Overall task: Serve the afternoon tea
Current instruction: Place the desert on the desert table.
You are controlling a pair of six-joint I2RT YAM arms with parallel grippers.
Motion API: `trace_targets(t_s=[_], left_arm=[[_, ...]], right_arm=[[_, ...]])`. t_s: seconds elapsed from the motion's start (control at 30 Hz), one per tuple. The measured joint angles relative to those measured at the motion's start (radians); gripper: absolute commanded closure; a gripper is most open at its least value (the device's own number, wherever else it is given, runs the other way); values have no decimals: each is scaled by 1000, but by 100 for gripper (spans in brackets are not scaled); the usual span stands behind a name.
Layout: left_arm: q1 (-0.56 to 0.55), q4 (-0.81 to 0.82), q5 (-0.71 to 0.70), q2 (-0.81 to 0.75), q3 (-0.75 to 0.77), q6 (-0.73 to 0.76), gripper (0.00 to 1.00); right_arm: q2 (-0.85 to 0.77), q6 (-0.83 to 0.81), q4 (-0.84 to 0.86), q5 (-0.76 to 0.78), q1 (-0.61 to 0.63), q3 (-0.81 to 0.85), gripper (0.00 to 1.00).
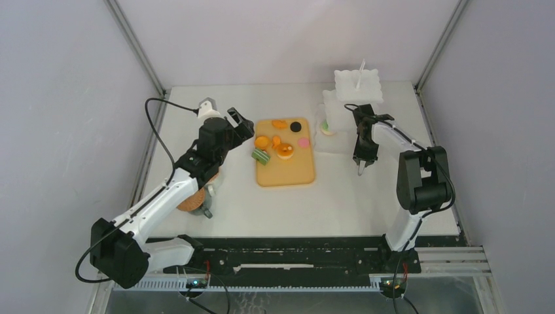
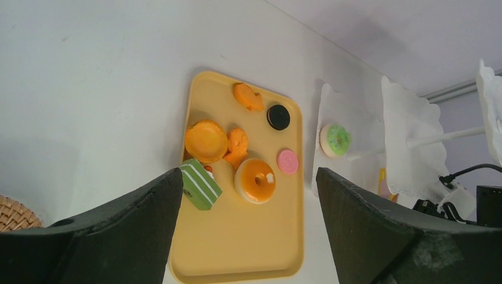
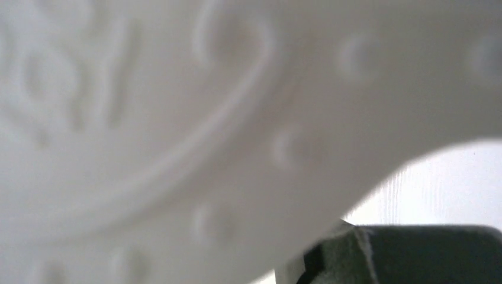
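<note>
The left hand (image 2: 248, 177) is held over the counter (image 1: 340, 203) just left of the tan board (image 2: 237, 248), with its fingers (image 2: 130, 231) spread wide apart and nothing between them. The pastries are grouped on the far half of the board: an orange tart (image 2: 206, 141), a glazed orange ring (image 2: 255, 180), a green striped slice (image 2: 200, 183), a pink round (image 2: 287, 161) and a black round (image 2: 278, 116). The green donut (image 2: 335, 139) is placed apart from them, on a white scalloped plate (image 2: 334, 100) just right of the board. A woven coaster (image 1: 191, 201) is partly covered by the left arm. The right hand (image 1: 362, 167) is pointed downward near that plate. Whether its fingers are apart or together cannot be told, since its wrist view is filled by a blurred white embossed surface (image 3: 177, 118).
</note>
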Motion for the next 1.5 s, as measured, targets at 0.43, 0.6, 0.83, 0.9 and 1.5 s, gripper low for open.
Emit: trace_targets(t_s=[0.43, 0.6, 0.83, 0.9, 1.5], left_arm=[[0, 13, 3, 12, 0, -1, 13], [0, 13, 6, 12, 0, -2, 13], [-7, 14, 6, 12, 0, -2, 13], [-9, 14, 6, 12, 0, -2, 13], [-15, 13, 6, 12, 0, -2, 13]], right_arm=[[7, -3, 6, -3, 0, 3, 63], [6, -3, 6, -6, 0, 2, 62], [-25, -2, 5, -12, 2, -9, 61], [-43, -1, 5, -14, 2, -15, 62], [-73, 0, 6, -21, 5, -34, 59]])
